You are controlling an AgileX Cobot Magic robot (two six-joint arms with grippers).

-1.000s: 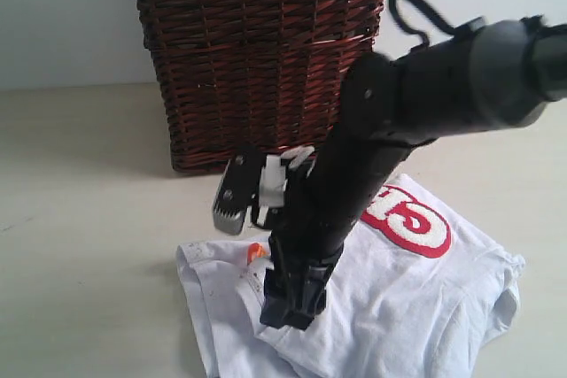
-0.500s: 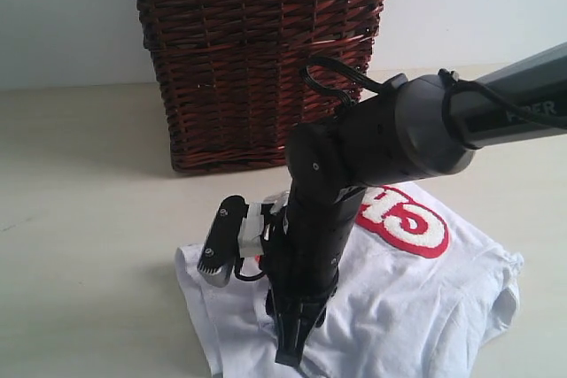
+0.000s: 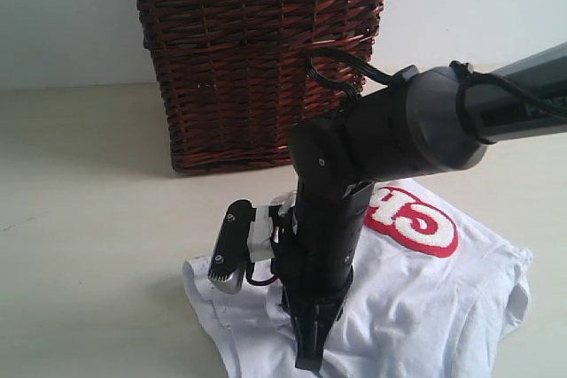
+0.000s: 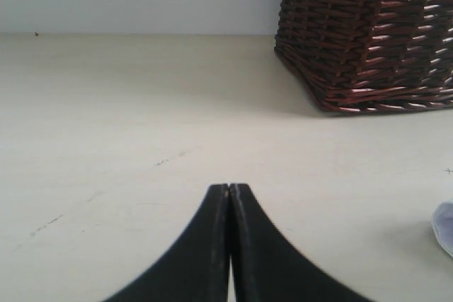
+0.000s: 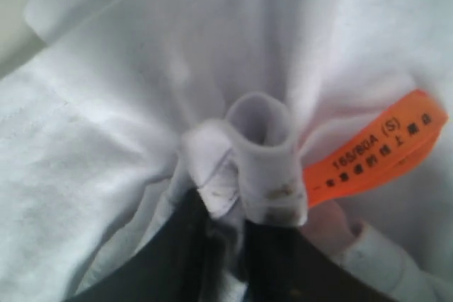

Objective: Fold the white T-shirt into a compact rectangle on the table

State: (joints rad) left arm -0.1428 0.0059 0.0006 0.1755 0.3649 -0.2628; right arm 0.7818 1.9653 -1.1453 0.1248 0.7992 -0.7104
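The right gripper (image 3: 310, 356) is pointed steeply downward, with a fold of the white T-shirt (image 5: 127, 104) pinched between its jaws. The jaws of the left gripper (image 4: 229, 192) are pressed fully together.

The right arm (image 3: 390, 135) hides part of the white T-shirt (image 3: 425, 307), whose lower edge is cropped.

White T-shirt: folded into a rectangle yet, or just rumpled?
Not folded: the white T-shirt lies rumpled on the table, with the right pincer pinching bunched fabric beside the orange tag.

Soft, even light; faint shadow beside the basket (image 3: 257, 59) on the table (image 3: 80, 245); right wrist view blurred.
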